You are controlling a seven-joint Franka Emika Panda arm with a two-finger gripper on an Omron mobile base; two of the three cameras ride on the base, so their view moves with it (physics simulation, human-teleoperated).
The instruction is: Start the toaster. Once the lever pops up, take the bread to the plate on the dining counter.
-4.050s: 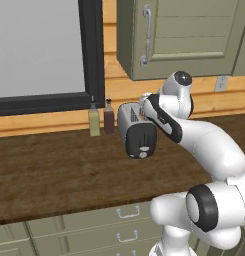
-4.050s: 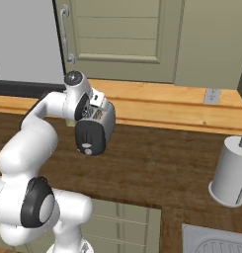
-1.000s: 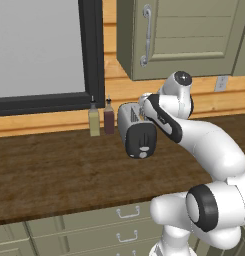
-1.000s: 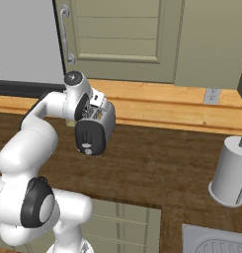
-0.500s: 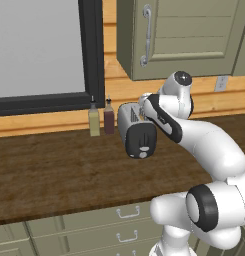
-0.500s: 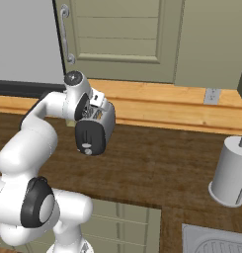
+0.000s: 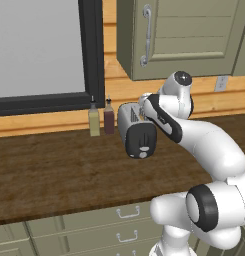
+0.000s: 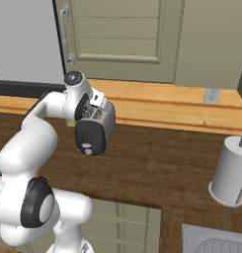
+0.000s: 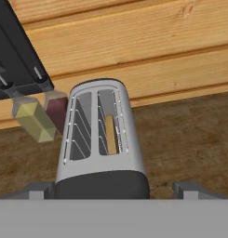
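The silver toaster (image 7: 136, 132) (image 8: 95, 128) stands on the dark wood worktop (image 7: 54, 170) near the wall, its black end panel with a round knob facing me. In the hand view I look down on the toaster (image 9: 99, 135). A tan strip of bread (image 9: 110, 135) sits deep in its right slot, and the left slot holds only wire guides. My gripper (image 9: 114, 188) is open just above the toaster, one fingertip on each side of the black end, touching nothing. The plate and the dining counter are out of view.
Two small bottles, one yellowish (image 7: 94, 120) and one dark red (image 7: 109, 119), stand against the wall left of the toaster, below a dark-framed window (image 7: 89, 50). A cabinet door (image 7: 179, 35) hangs overhead. A paper towel roll (image 8: 233, 173) and a sink corner (image 8: 216, 242) lie to the right.
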